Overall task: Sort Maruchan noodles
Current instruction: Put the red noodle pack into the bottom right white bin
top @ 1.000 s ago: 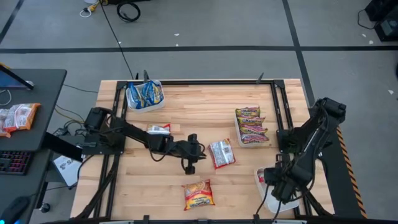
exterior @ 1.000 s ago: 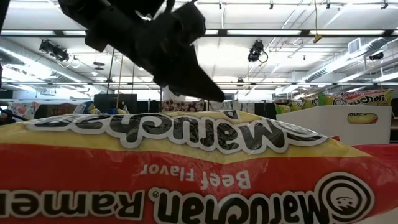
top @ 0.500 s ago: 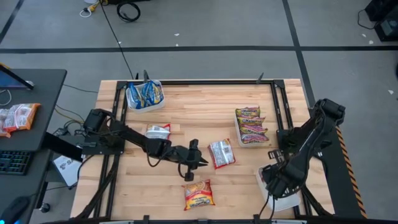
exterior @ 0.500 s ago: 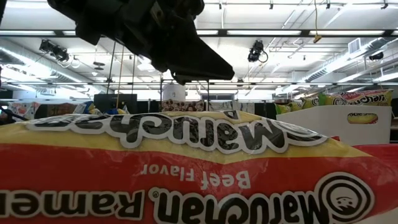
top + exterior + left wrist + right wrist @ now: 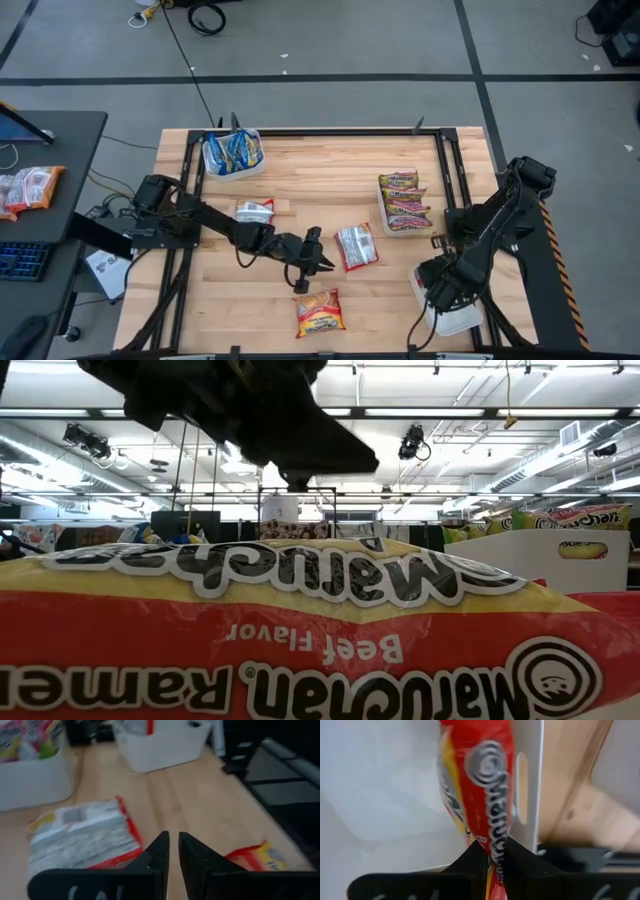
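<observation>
An orange-red Maruchan noodle packet [image 5: 319, 312] lies flat near the table's front edge and fills the low view [image 5: 320, 640]. A silver-white packet [image 5: 356, 246] lies flat mid-table, another [image 5: 254, 210] to its left. My left gripper [image 5: 322, 265] hovers shut above the table between the silver-white packet [image 5: 82, 835] and the orange-red one [image 5: 252, 860], touching neither. My right gripper [image 5: 437, 292] is over the near right white tray [image 5: 455, 318], shut on a red packet [image 5: 480, 795]. My right gripper pinches the red packet by its near end [image 5: 492, 851] between the two fingers, which come from above into the white tray. The packet stands on edge and reaches away from the fingers along the tray's wall. Its far end is out of the frame.
A white tray of blue-yellow packets [image 5: 233, 152] stands at the far left. A tray of yellow-green packets [image 5: 403, 203] stands at the right and also shows in the low view [image 5: 560, 545]. A dark frame runs round the table's edges. Bare wood lies at the front left.
My left gripper has turned a little, pointing toward the table's right, and has shifted a little toward the front, behind the orange-red packet. My right arm has drawn slightly back from the near edge over its tray.
</observation>
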Tool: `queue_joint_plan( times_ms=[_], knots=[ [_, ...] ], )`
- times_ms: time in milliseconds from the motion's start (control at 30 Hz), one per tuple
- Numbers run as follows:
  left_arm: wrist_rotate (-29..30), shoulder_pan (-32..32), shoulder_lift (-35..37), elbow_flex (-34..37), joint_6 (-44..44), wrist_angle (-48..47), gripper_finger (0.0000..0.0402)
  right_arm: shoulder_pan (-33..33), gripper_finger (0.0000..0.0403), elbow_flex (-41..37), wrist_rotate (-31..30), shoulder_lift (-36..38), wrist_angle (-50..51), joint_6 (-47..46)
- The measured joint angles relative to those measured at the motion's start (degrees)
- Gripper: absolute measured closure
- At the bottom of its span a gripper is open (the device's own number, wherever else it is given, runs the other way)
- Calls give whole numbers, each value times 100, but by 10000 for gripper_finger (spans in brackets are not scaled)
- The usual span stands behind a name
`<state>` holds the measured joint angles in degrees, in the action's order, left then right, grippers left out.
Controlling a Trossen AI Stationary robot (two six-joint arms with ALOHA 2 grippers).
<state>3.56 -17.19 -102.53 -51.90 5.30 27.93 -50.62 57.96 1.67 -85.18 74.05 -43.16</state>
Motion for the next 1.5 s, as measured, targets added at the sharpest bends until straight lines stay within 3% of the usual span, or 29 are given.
queue_joint_plan(
  times_ms=[267,400,600,767,1000,1367,1500],
  knots=[
    [-235,37,646,0,-265,-657,356,229,297,43,802,689,-8,-1283],
    [-256,-68,944,0,-297,-933,356,395,249,48,2,1045,-74,-1343],
    [-226,-162,1032,0,-93,-1150,356,711,206,53,-900,1134,-1115,-589],
    [-171,-55,821,4,738,-1697,356,1156,206,56,-1827,734,-2009,-148],
    [-95,-90,505,4,1256,-1906,356,1745,215,56,-1843,-259,-3327,959],
    [-724,-289,545,0,1622,-1936,356,2243,228,56,-2738,-1133,-3770,983],
    [-781,-306,545,0,1614,-1938,356,2292,230,56,-2338,-1405,-3690,981]
  ],
)
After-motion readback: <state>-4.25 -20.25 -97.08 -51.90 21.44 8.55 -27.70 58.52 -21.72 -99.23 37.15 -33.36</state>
